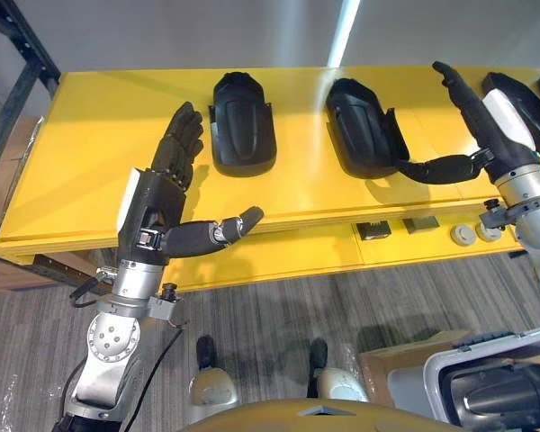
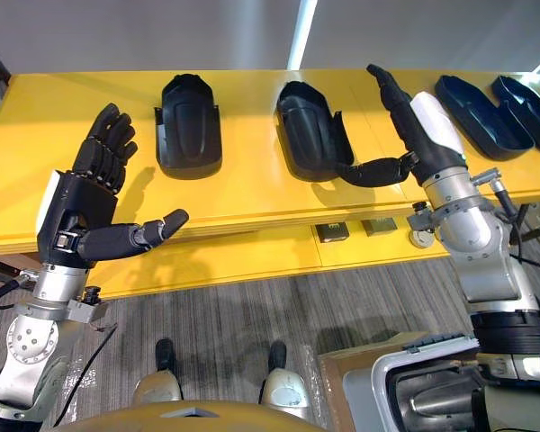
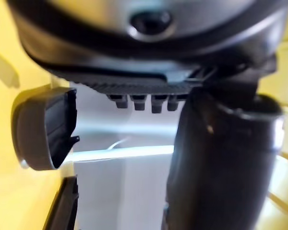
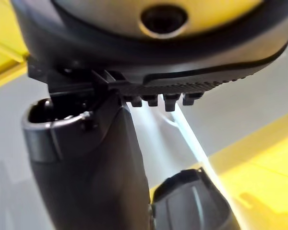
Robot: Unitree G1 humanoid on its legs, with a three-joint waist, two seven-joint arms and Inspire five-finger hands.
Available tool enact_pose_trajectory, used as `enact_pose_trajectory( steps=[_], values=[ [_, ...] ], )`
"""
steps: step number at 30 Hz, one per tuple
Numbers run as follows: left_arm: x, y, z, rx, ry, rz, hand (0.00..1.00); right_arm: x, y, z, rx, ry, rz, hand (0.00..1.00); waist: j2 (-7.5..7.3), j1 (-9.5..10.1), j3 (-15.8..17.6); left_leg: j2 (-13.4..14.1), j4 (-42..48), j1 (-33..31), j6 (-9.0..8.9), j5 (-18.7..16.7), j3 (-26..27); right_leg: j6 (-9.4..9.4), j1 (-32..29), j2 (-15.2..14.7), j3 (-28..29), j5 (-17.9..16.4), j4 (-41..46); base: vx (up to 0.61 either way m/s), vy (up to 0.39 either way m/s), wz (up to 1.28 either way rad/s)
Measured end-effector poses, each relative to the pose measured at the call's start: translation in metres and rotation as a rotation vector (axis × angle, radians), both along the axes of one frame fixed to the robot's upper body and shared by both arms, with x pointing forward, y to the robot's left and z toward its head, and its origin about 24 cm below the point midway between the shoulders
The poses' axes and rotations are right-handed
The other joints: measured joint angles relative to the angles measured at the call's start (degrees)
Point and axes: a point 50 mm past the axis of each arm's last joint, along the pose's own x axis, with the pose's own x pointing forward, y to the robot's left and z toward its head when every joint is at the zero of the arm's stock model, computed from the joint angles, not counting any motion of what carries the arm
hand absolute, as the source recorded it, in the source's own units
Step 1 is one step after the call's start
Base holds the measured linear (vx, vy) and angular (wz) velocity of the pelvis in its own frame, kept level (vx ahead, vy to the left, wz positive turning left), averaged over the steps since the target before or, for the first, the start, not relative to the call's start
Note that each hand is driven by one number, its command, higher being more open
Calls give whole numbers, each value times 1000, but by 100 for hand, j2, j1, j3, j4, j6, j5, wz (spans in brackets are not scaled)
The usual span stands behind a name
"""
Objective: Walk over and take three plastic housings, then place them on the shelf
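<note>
Several black plastic housings lie in a row on the yellow table (image 1: pixel 99 162). My left hand (image 1: pixel 157 202) is open above the table's front edge, fingers straight and thumb out, just left of the leftmost housing (image 1: pixel 243 126) and apart from it. That housing also appears past the left hand (image 3: pixel 43 129). My right hand (image 1: pixel 486 121) is open to the right of the second housing (image 1: pixel 364 126). Its thumb (image 1: pixel 441 168) reaches to that housing's near right corner; contact cannot be told. Two more housings (image 2: pixel 481 112) lie further right.
A dark shelf frame (image 1: pixel 22 72) stands at the table's left end. Small parts (image 1: pixel 373 230) and round pieces (image 1: pixel 463 236) sit on a lower ledge under the tabletop. A cardboard box (image 1: pixel 405 373) and a white-rimmed bin (image 1: pixel 486 355) holding a dark housing are on the floor, lower right.
</note>
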Motion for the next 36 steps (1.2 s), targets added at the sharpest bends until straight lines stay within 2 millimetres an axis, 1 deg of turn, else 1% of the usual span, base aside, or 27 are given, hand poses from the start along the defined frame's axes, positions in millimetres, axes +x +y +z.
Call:
enact_pose_trajectory(
  steps=[4, 6, 9, 12, 14, 17, 19, 21, 23, 25, 28, 31, 36],
  values=[
    [7, -3, 9, -15, -48, 0, 100, -1, -2, -5, -5, 23, -18, 100, 60, -16, 20, -3, 12, -93, 37, 28, 14, 22, -97, 2, 22, 82, -8, -1, -1, -1],
    [8, -3, 12, -26, -61, 12, 100, -1, -2, -6, -36, 22, -36, 100, 82, -6, 33, -3, 21, -91, 35, 30, 6, 14, -96, 2, 19, 91, 5, 36, -5, 2],
    [8, -2, 12, -33, -61, 22, 100, -1, -3, -5, -35, 9, -43, 100, 105, -6, 51, -6, 21, -99, 27, 22, -1, 13, -98, 1, 12, 91, 4, 13, -2, 1],
    [9, -1, 12, -40, -63, 32, 100, 3, -1, 3, -26, -23, -51, 100, 164, -5, 128, -8, 19, -105, 23, 18, -11, 1, -98, 1, 0, 81, 7, 0, 0, 0],
    [9, -2, 13, -42, -65, 33, 100, 6, 1, 10, -18, -63, -54, 100, 244, -2, 249, -9, 8, -132, 30, 24, -31, -6, -106, -1, -22, 65, 7, -41, 1, 4],
    [10, -2, 14, -42, -70, 33, 100, 13, 3, 10, -12, -68, -57, 100, 310, 0, 364, -9, 20, -211, 43, 35, -69, -16, -163, -2, -57, 59, 10, -31, -2, 6],
    [10, -2, 15, -43, -77, 32, 100, 16, -1, 7, -6, -56, -76, 100, 318, 11, 392, -11, 25, -305, 51, 51, -108, -17, -246, -6, -86, 60, 35, -3, -5, 10],
    [13, -3, 20, -44, -101, 27, 100, 20, -4, 8, 1, -57, -93, 100, 326, 11, 519, -11, 31, -397, 60, 89, -168, -34, -366, -15, -117, 51, 162, -2, -5, 12],
    [18, -5, 29, -52, -144, 23, 100, 26, -5, 17, 11, -83, -100, 100, 337, 21, 774, -11, 35, -430, 63, 133, -194, -76, -465, -26, -120, 21, 322, -8, -1, 3],
    [20, -5, 33, -56, -163, 26, 100, 28, -2, 27, 15, -120, -94, 100, 329, -1, 928, -10, 104, -440, 66, 121, -215, -85, -468, -35, -121, 7, 384, 0, 0, 0],
    [23, -7, 39, -57, -192, 18, 100, 29, -1, 33, 22, -158, -99, 100, 354, -2, 1161, -4, 384, -497, 63, -17, -259, -96, -509, -76, -113, -135, 645, -51, -6, 1],
    [23, -6, 39, -61, -190, 24, 100, 30, 0, 38, 25, -178, -98, 100, 379, -23, 1221, 4, 534, -595, 74, -102, -260, -94, -602, -97, -94, -229, 772, -30, -4, 0],
    [22, -3, 40, -65, -196, 45, 100, 30, 0, 39, 28, -189, -100, 100, 385, -60, 1241, 12, 666, -699, 79, -139, -260, -88, -668, -102, -75, -221, 798, -5, -1, -1]
  ],
)
